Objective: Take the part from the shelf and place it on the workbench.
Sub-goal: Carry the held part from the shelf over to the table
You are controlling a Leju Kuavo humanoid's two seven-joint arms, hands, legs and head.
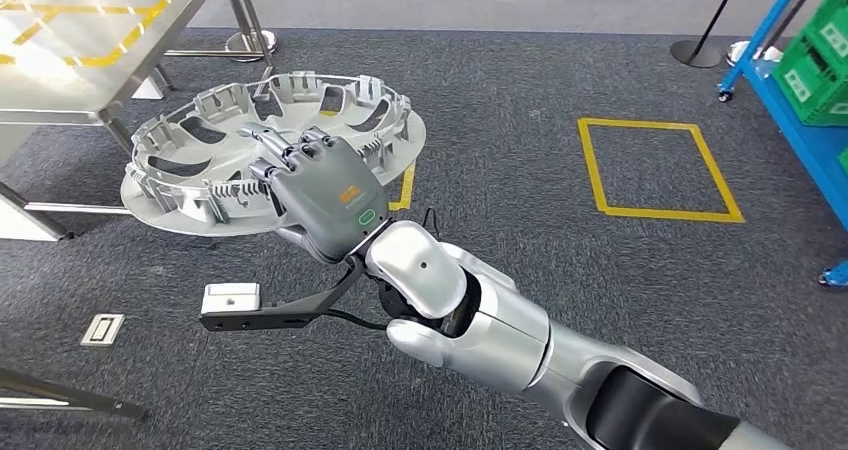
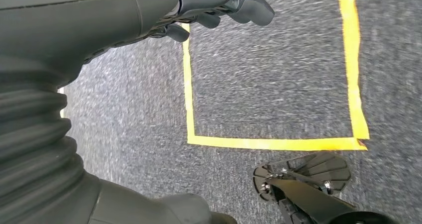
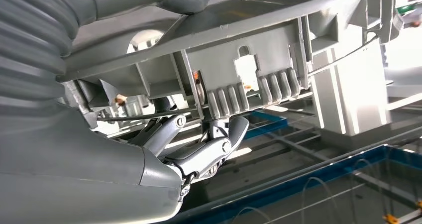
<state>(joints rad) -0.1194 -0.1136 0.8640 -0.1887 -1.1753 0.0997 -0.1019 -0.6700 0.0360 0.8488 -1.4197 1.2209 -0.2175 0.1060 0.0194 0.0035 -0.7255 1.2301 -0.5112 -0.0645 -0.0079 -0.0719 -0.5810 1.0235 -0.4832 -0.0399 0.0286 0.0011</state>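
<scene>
The right hand [image 1: 325, 195] grips the part [image 1: 200, 155], a silver wheel cover with open spokes, by its near rim, fingers curled over the ribbed inner face and the disc held roughly level above the dark carpet [image 1: 500, 120]. In the right wrist view the fingers [image 3: 209, 149] hook under the cover's clip-lined rim [image 3: 249, 79], clamped on it. The part's far edge reaches toward the near right corner of the steel bench [image 1: 90, 60] (its top marked with yellow tape), and part of the disc overlaps the bench's leg and lower rail in the head view; whether they touch cannot be told.

Around it: a yellow tape square [image 1: 655, 170] on the carpet to the right, a blue shelf [image 1: 800, 120] with green crates [image 1: 815, 60] at the right edge, a stanchion base [image 1: 697, 52] near the far right, a small floor plate [image 1: 102, 328] near the left, and a round bench foot [image 1: 250, 42] beyond the part.

The left hand [image 2: 219, 5] hangs above the carpet beside another yellow tape outline [image 2: 268, 143], its fingers open with nothing between them.
</scene>
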